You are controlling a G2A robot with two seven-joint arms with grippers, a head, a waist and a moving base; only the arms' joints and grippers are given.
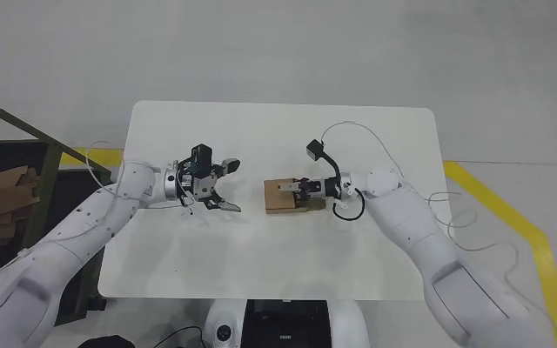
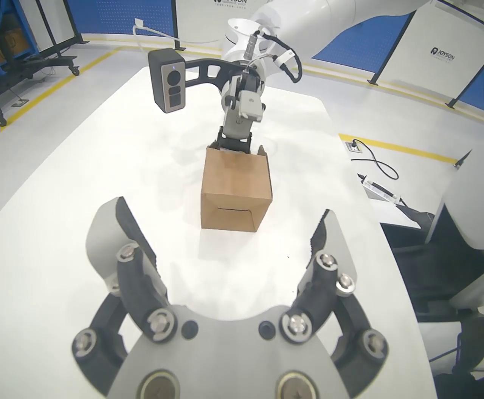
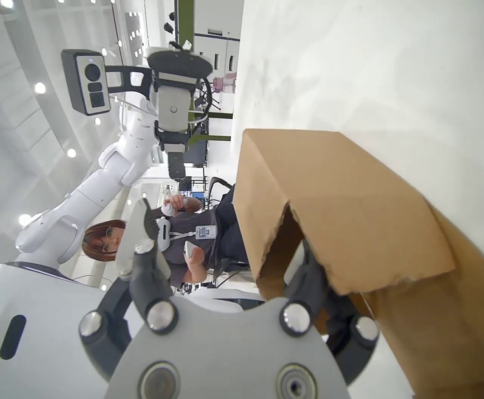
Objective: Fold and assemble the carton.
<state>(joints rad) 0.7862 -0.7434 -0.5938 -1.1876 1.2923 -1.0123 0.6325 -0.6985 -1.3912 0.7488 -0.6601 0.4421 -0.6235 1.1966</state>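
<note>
Brown carton [image 1: 280, 195] at right gripper [image 1: 298, 188]; left gripper [image 1: 235, 185] splayed

Carton [image 1: 278, 197]: plain light brown, w/ a thin dark line on one side. Bench [image 1: 278, 130]: plain white. Left fingers [image 2: 130, 230]: black insides, silver-grey backs, shiny round screws. Right fingers [image 3: 138, 230]: black & grey too. Floor [image 1: 261, 52]: pale grey w/ yellow stripes [image 1: 477, 183]. Wall boards [image 2: 124, 17]: blue w/ tiny dots.
</note>
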